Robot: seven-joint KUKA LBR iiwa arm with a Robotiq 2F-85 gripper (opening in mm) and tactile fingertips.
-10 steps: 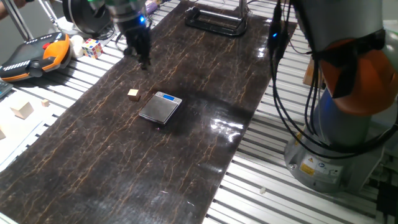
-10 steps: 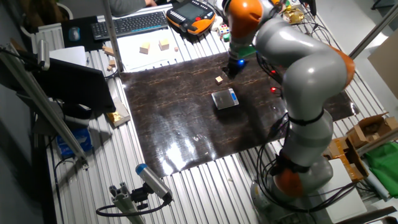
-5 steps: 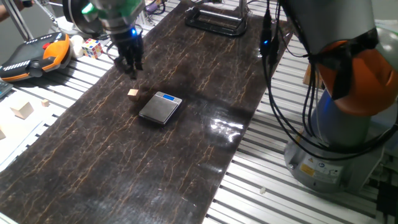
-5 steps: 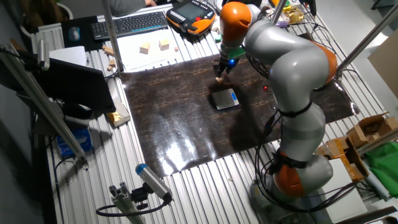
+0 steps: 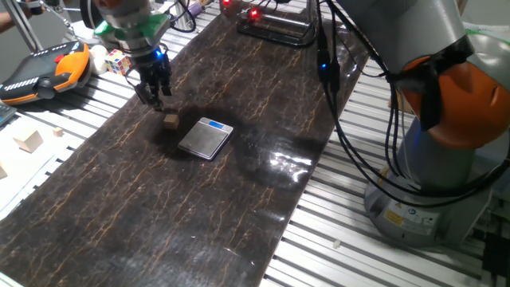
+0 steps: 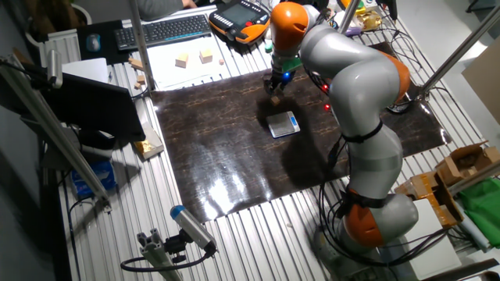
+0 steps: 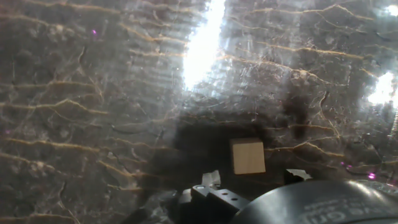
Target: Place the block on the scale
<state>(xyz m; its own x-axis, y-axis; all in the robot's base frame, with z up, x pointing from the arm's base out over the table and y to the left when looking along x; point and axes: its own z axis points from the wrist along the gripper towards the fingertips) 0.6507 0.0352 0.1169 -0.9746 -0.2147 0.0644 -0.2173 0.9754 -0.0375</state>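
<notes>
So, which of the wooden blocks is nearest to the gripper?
The small tan block on the dark mat, beside the scale, just below the gripper. The paler blocks lie off the mat, on the slatted table, much farther away.

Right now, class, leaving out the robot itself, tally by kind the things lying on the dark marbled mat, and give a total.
Small tan wooden block: 1
Silver-grey pocket scale: 1
Black metal frame at the far end: 1
Total: 3
</notes>
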